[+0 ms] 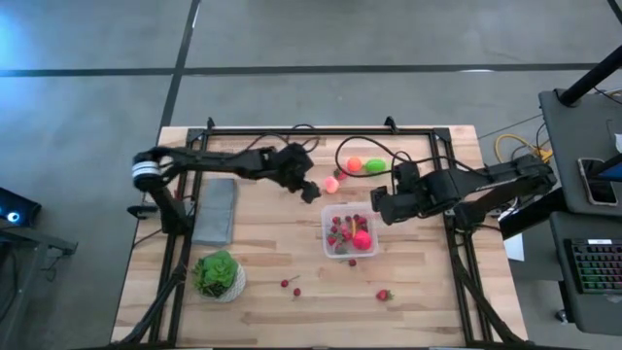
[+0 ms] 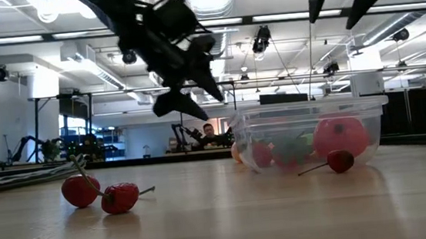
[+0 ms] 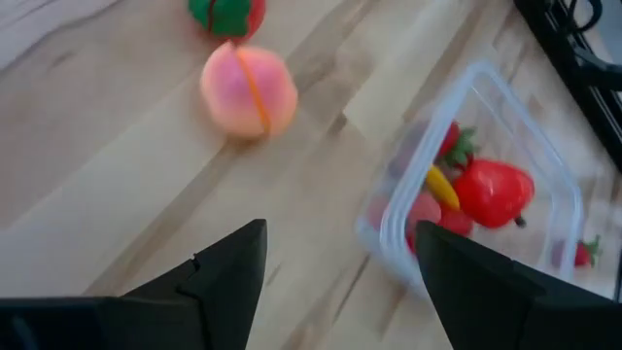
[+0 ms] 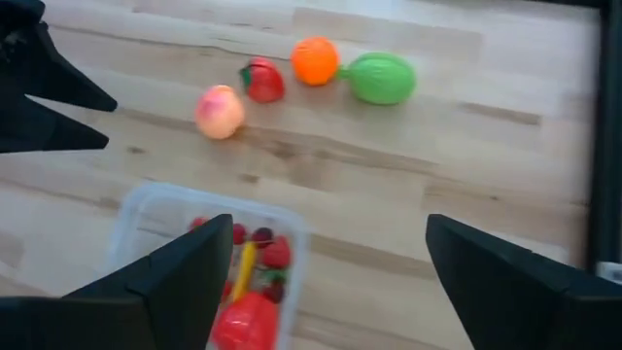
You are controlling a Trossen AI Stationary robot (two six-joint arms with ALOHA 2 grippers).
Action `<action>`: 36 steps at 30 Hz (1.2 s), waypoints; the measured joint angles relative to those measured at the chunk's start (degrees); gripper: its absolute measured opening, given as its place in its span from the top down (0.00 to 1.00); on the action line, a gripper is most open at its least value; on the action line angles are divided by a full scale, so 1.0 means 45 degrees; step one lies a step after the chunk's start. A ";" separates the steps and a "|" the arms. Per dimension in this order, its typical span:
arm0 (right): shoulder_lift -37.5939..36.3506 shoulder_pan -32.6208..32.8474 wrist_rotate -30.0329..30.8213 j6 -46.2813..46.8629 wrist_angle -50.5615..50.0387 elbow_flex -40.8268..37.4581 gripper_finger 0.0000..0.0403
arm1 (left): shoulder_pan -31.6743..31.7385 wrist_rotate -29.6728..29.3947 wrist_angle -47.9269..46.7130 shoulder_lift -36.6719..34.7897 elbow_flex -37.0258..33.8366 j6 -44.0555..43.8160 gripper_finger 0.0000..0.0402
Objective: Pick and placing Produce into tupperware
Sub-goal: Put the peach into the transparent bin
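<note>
Below, the pale wooden tabletop (image 1: 272,243) sits on grey concrete floor (image 1: 97,107). My left end effector (image 1: 309,190) hangs released, empty. My right end effector (image 1: 377,205) is spread wide, empty too.

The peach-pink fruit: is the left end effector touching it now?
Apart. In the left wrist view, bare wood lies between the open left end effector and the peach-pink fruit. The high view also shows it just short of the fruit.

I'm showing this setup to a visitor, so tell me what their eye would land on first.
The clear tupperware near the table's middle, packed with red produce, draws the eye first. Both open hands hang beside it: the left hand near the peach-pink fruit, the right hand at the box's right edge. An orange fruit and a green one lie behind.
</note>
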 joint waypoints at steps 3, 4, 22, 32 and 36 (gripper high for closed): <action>-0.0157 0.0000 -0.0003 0.0033 -0.0783 -0.0005 0.15 | 0.0032 -0.0007 -0.0102 0.1001 0.1108 0.0005 0.39; -0.0220 0.0000 0.0000 0.0033 -0.1063 -0.0005 0.14 | 0.0055 -0.0007 -0.0163 0.1289 0.1457 0.0002 0.39; -0.3041 -0.0051 0.1484 -0.1784 -0.2106 -0.0602 0.12 | 0.0141 -0.2541 -0.2332 0.3441 0.4044 -0.0979 0.34; -0.3267 -0.0402 0.1871 -0.1551 -0.2100 -0.0913 0.12 | 0.0257 -0.3075 -0.1872 0.3465 0.4039 -0.0524 0.25; -0.3081 -0.0688 0.1904 -0.1643 -0.2100 -0.0913 0.12 | 0.0257 -0.3050 -0.1808 0.3708 0.4039 -0.0079 0.25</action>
